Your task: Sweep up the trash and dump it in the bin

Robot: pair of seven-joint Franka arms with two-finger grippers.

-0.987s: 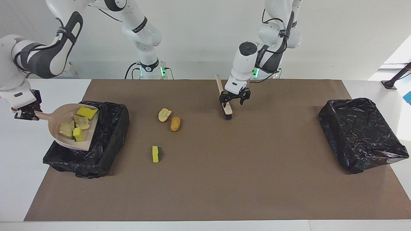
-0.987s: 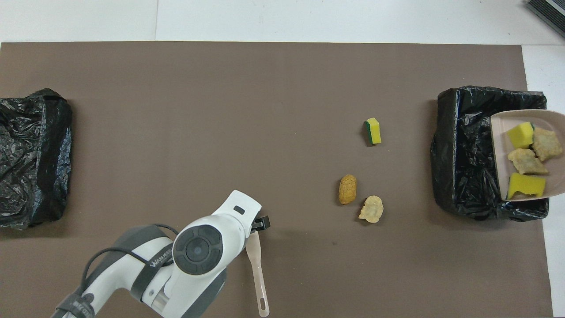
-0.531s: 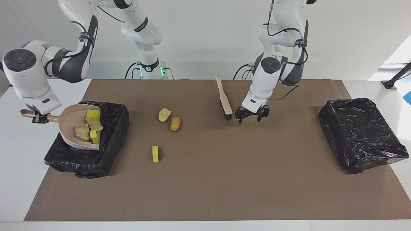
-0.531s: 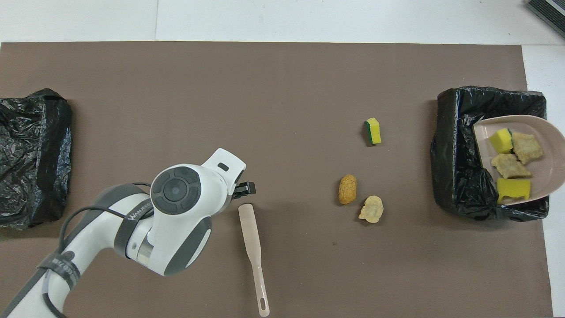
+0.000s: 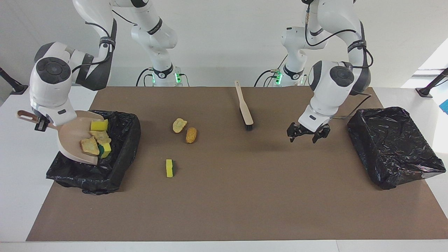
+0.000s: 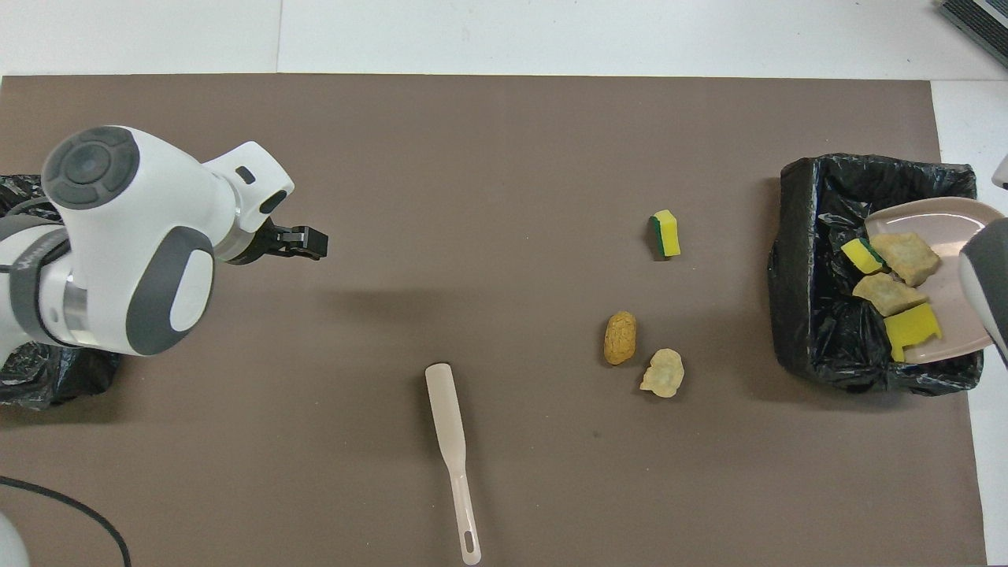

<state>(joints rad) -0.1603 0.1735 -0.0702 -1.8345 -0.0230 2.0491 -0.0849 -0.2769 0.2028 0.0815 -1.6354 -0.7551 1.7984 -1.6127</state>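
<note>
I see the brown mat (image 5: pixel 227 210) bare along the edge farthest from the robots and across its middle, so there is open room there. The left gripper (image 5: pixel 307 133) hangs over the mat beside the bin (image 5: pixel 392 147) at the left arm's end, fingers spread wide, holding nothing. That bin's black liner is crumpled; I cannot tell what it contains. The brush (image 5: pixel 244 109) lies flat on the mat, near the robots' edge.

The right gripper (image 5: pixel 41 123) is clamped on the dustpan (image 5: pixel 71 140) handle. The dustpan tilts over the second bin (image 5: pixel 115 164) at the right arm's end, carrying four pieces of trash (image 5: pixel 96 138). Three pieces rest on the mat: a tan lump (image 5: pixel 179 125) close to an orange-brown lump (image 5: pixel 191 135), and a sponge chunk (image 5: pixel 170 168) apart from them, farther from the robots.
</note>
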